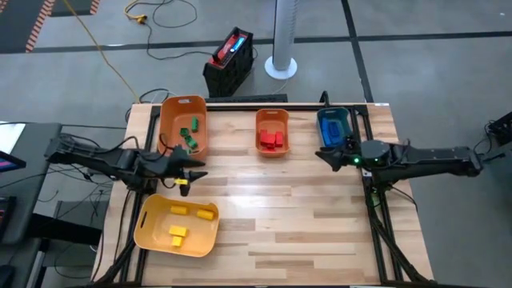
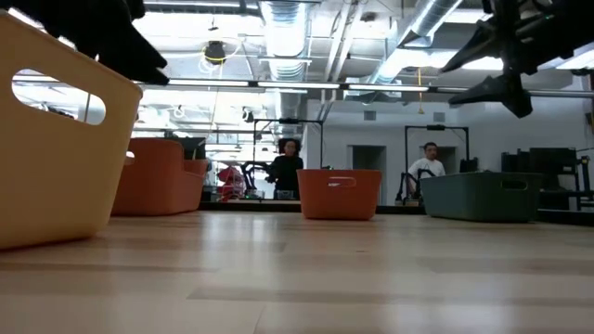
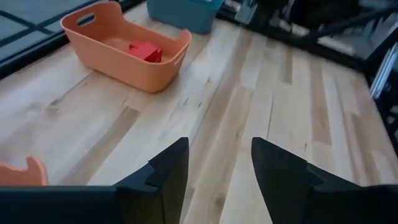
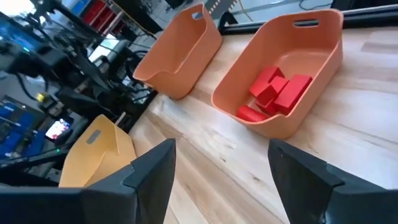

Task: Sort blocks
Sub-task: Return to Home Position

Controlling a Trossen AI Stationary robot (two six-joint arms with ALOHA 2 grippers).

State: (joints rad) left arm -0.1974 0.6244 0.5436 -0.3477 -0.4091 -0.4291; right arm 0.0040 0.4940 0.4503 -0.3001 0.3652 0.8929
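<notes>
Yellow blocks [image 1: 178, 234]: four, two of them lying together, inside the yellow bin [image 1: 144, 232] at the near left corner of the desk [image 1: 288, 208]; this bin looms largest in the low view.
Green blocks [image 1: 190, 132]: a small cluster in the left orange bin [image 1: 170, 108], at the far left of the desk.
Red blocks [image 1: 272, 141]: several heaped together in the middle orange bin [image 1: 272, 114], at the far edge.
Teal bin [image 1: 332, 112]: far right; its inside shows blue, single pieces cannot be told.
Bare wood between the bins; no loose block visible on it.
Left pincer [image 1: 196, 168]: raised over the desk's left part, between the left orange bin and the yellow bin; fingers parted, nothing between them.
Right pincer [image 1: 324, 152]: raised near the desk's right side, just in front of the teal bin; fingers spread wide, empty.
Two persons [image 2: 286, 165] stand in the room beyond the desk.
</notes>
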